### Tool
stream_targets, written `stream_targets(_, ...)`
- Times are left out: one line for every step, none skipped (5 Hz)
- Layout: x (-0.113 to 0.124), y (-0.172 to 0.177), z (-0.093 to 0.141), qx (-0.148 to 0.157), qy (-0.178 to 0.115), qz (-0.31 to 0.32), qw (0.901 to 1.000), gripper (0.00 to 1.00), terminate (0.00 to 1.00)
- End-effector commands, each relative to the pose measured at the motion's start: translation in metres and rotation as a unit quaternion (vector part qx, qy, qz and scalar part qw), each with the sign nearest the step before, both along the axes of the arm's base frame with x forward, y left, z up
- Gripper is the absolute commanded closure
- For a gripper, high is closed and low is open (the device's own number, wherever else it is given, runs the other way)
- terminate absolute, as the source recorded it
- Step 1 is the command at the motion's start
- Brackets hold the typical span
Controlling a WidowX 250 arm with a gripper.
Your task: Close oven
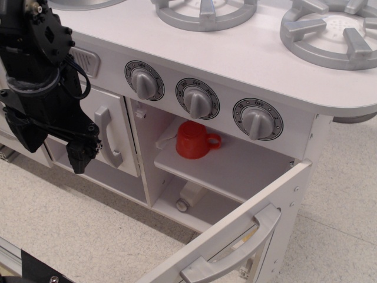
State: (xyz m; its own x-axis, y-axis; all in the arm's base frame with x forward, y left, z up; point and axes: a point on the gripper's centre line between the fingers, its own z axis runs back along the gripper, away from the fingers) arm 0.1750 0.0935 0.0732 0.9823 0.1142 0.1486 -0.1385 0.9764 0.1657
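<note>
**Hidden and cropped parts around the oven**

Oven door (235,236): lower part cut off by the bottom edge; window barely visible. Hand (79,156), left of the oven: fingers dark, opening unreadable; arm cropped at top left. Object under the oven shelf (191,194): partly hidden, unidentifiable. Burner (333,32) above the oven: cropped at right.

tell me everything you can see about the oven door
The oven door is a white panel that looks like painted wood, swung wide open and hinged at the right side of the oven compartment. A silver-grey bar handle is fixed to its outer face. Small screws show on its edge near the hinge. Its lower part runs out of frame. The pincer is off to the left, not touching it.
</note>
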Motion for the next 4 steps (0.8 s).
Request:
stream_targets(0.000,0.000,0.000,0.000,0.000,0.000,1.0000,0.00,0.00)
stream_targets(-0.006,-0.037,-0.002,-0.015,-0.024,-0.111,0.9934,0.00,0.00)
stream_targets(-0.016,-0.067,-0.011,-0.037,-0.020,-0.159,0.9864,0.00,0.00)
stream_targets(-0.029,-0.095,-0.024,-0.062,0.000,-0.188,0.9802,0.00,0.00)
